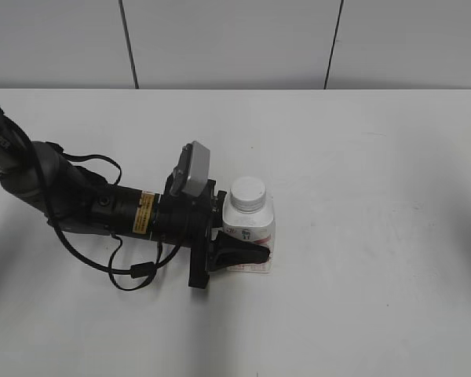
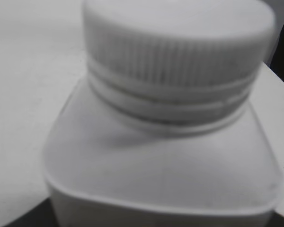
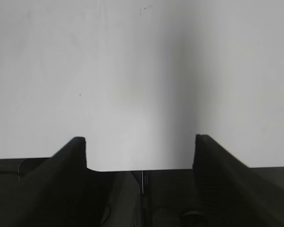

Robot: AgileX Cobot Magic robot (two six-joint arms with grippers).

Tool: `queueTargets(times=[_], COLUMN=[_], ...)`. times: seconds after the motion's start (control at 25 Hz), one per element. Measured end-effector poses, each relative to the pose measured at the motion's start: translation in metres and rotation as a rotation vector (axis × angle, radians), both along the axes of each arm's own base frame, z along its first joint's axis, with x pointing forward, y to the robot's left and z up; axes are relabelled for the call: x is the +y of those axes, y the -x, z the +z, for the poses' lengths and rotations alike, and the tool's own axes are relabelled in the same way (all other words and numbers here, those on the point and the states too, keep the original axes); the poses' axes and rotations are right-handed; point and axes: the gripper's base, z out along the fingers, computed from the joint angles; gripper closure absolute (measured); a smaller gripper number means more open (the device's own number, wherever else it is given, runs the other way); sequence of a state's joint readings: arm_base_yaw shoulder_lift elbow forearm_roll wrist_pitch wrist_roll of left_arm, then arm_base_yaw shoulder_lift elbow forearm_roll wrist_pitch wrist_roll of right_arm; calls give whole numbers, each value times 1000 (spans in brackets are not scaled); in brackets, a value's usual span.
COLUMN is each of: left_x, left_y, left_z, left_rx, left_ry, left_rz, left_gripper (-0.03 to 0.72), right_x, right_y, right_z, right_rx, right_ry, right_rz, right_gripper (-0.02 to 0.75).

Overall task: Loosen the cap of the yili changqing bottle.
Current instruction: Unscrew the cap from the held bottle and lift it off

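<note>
1. Currently, the yili changqing bottle stands upright on the white surface, a little below the middle of the exterior view.
2. Its cap sits on the neck, a round white top with a ribbed edge; in the left wrist view the cap fills the upper half of the frame, with the neck rings just beneath it.
3. The left arm lies low over the surface, reaching in from 9 o'clock toward the bottle.
4. The left gripper is clamped on the bottle's body below the cap: one dark finger crosses the label on the near side, at the bottle's 6 o'clock, and the other finger is hidden behind the bottle.
5. A black cable loops under the left arm at about its 6 o'clock and rests on the surface.
6. The bottle's label shows a red-pink patch beside the dark finger; its print is too small to read.
7. In the left wrist view the bottle's squarish white shoulder is very close and blurred.
8. The right gripper does not appear in the exterior view; its own camera shows two dark fingers spread well apart with only bare surface between them, so it is released and grasps nothing.
</note>
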State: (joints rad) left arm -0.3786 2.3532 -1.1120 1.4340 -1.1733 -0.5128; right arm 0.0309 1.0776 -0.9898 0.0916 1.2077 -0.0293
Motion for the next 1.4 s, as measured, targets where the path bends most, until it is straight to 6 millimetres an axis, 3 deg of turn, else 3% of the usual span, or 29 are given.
queueTargets(times=[0.2, 0.32, 0.6, 0.84, 1.0, 1.4], left_x=[0, 0, 0, 0, 0, 0], left_y=[0, 0, 0, 0, 0, 0], left_z=[0, 0, 0, 0, 0, 0], left_rx=[0, 0, 0, 0, 0, 0], left_ry=[0, 1, 1, 1, 1, 0], left_rz=[0, -1, -1, -1, -1, -1], left_gripper=[312, 312, 312, 312, 312, 312], right_x=[3, 4, 5, 19, 58, 161], right_y=[-75, -109, -157, -165, -161, -153], right_z=[-10, -15, -22, -23, -26, -59], right_rx=[102, 120, 126, 141, 172, 344], right_ry=[-2, -2, -26, -100, -144, -239], right_rz=[-6, -7, -81, -153, -126, -39], right_gripper=[187, 187, 187, 187, 187, 187])
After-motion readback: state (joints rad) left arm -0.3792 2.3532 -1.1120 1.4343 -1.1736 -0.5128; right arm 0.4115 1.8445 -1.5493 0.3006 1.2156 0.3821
